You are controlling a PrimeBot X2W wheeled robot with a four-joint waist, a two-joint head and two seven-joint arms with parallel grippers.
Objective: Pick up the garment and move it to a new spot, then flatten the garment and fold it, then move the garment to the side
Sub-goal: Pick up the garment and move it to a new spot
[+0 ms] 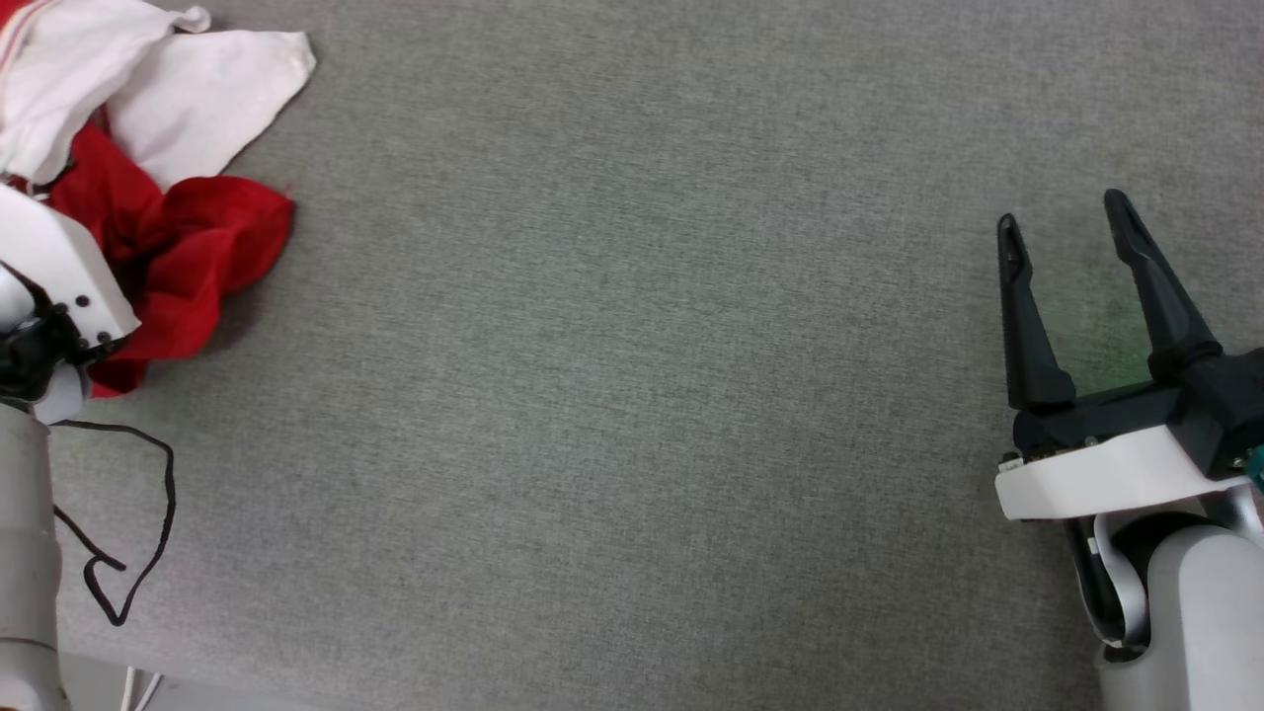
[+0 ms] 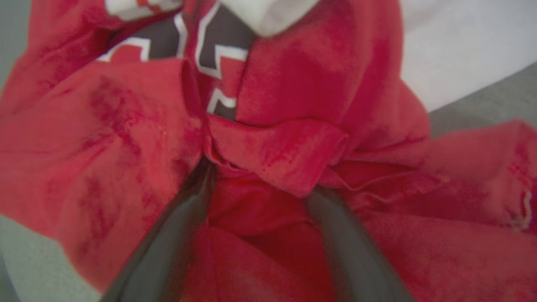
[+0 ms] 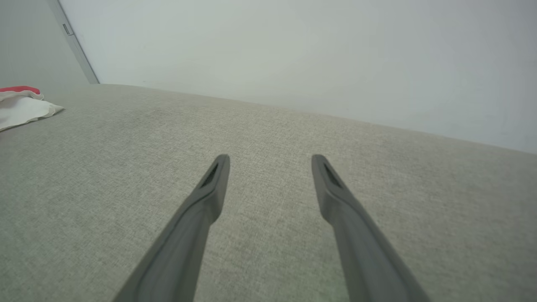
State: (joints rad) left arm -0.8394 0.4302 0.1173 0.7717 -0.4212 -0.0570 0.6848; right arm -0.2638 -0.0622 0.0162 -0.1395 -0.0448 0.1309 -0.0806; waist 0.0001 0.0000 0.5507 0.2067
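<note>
The garment [image 1: 188, 237] lies crumpled at the table's far left, red body bunched up with white sleeves on top. Its black, white-outlined print [image 2: 218, 46] shows among the red folds close up. My left gripper [image 2: 262, 184] is pushed into those folds, its two dark fingers [image 2: 168, 243] spread wide and their tips buried under a red flap. From the head camera, its white wrist housing [image 1: 59, 276] covers the garment's near edge. My right gripper [image 1: 1062, 212] hovers open over bare table far to the right, nothing between its fingers [image 3: 201, 209]. A white sleeve of the garment [image 3: 21, 107] shows at far left.
The grey cloth-covered table [image 1: 632, 395] stretches wide between the two arms. A black cable [image 1: 128, 533] loops beside my left forearm near the table's front edge. A pale wall [image 3: 293, 54] rises behind the table.
</note>
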